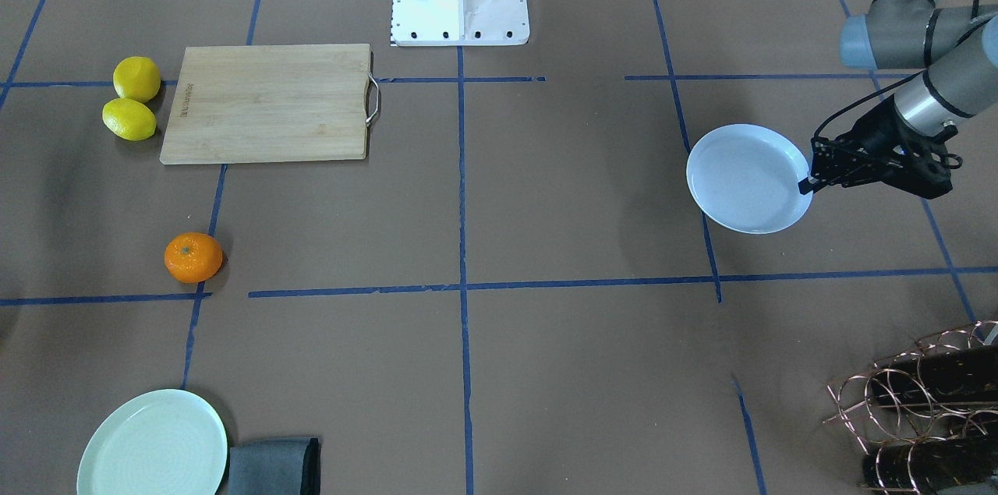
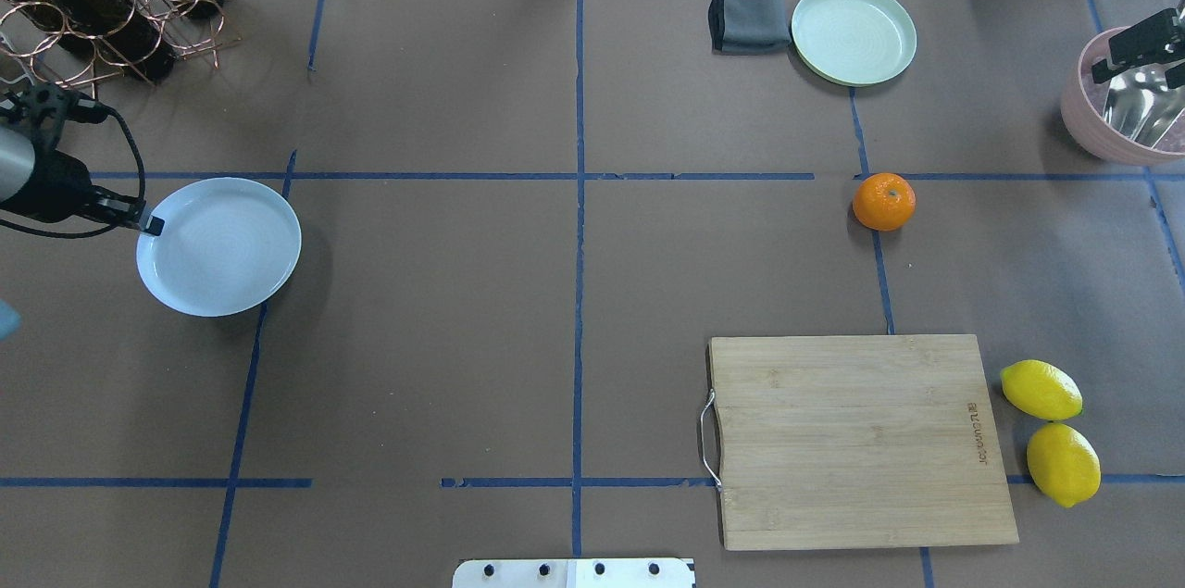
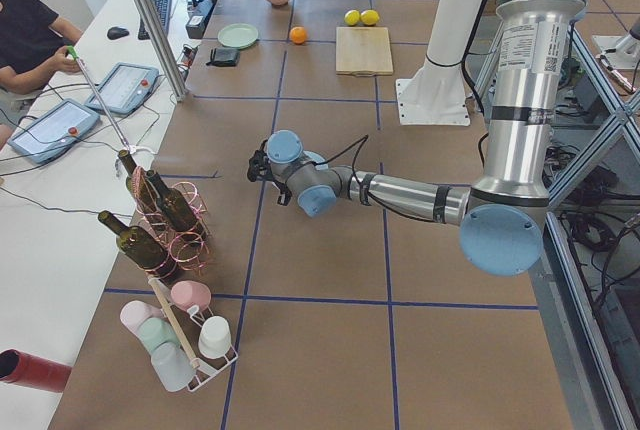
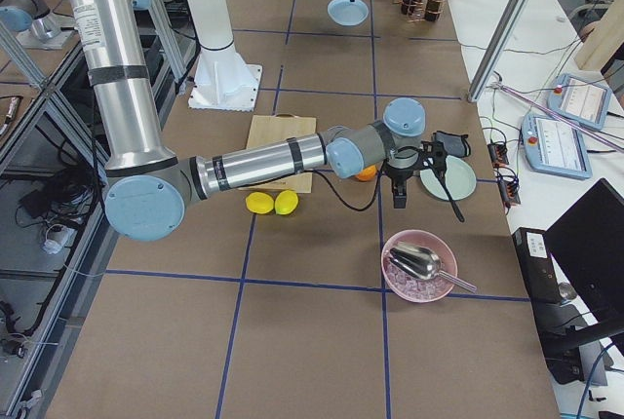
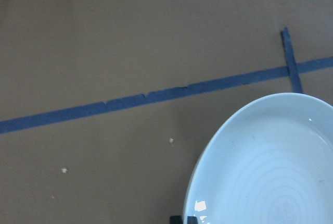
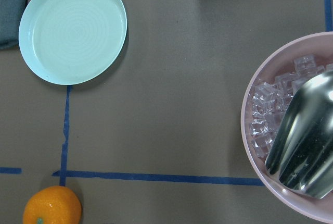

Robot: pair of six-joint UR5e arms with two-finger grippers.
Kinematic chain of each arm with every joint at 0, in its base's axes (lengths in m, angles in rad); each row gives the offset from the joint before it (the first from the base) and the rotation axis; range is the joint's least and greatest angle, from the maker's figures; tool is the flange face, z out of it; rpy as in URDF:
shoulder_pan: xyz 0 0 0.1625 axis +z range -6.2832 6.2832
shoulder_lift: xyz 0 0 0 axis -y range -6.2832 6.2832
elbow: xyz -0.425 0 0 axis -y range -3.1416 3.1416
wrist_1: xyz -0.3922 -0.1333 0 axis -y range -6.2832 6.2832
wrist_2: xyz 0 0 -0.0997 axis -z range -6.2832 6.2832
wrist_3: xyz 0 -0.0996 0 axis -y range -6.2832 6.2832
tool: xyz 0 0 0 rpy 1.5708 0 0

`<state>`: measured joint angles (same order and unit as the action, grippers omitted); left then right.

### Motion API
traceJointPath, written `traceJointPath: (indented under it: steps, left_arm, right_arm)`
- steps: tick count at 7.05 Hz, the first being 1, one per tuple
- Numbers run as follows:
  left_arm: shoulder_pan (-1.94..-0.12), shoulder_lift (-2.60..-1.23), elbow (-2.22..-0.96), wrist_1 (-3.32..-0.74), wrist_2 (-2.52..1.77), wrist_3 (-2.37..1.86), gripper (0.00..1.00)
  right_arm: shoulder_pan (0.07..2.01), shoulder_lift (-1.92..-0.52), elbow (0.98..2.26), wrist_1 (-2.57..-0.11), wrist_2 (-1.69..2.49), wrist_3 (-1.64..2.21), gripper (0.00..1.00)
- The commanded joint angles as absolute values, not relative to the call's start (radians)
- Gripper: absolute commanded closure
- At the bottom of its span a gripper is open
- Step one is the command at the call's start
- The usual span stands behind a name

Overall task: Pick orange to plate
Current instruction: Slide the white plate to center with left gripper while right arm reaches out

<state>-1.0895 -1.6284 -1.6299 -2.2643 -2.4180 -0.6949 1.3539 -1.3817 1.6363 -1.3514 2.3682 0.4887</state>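
Right tool (image 2: 1141, 42) is cropped at the overhead view's edge; orange (image 6: 52, 207) and plate (image 5: 265, 164) overrun wrist views.

Only print on the table: one short dark brand line on the rectangular light-wood cutting board (image 2: 861, 440), at the short edge opposite its metal handle (image 2: 708, 440), well apart from the left gripper (image 1: 807, 185) jaws. Too small to read. White label (image 3: 527, 45) on the left arm (image 3: 515, 140): also unreadable.

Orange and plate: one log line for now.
orange: on table, ungrasped | plate: rim held by left gripper | right gripper: empty
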Motion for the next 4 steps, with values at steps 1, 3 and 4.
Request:
traceJointPath:
  steps: [1, 3, 4]
  left_arm:
    - [-1.118, -1.729, -1.666, -2.104, -2.457, -0.719, 1.0]
    - [-1.056, -1.889, -1.657, -2.033, -2.454, -1.012, 1.0]
    - [-0.955, -1.961, -1.657, -2.033, -2.394, -1.193, 1.0]
  right_arm:
    - [1.327, -1.361, 1.637, -1.35, 2.367, 0.546, 0.0]
    - [1.263, -1.348, 1.652, -1.348, 2.353, 0.639, 0.0]
    - [1.229, -1.348, 1.675, -1.339, 2.339, 0.682, 0.0]
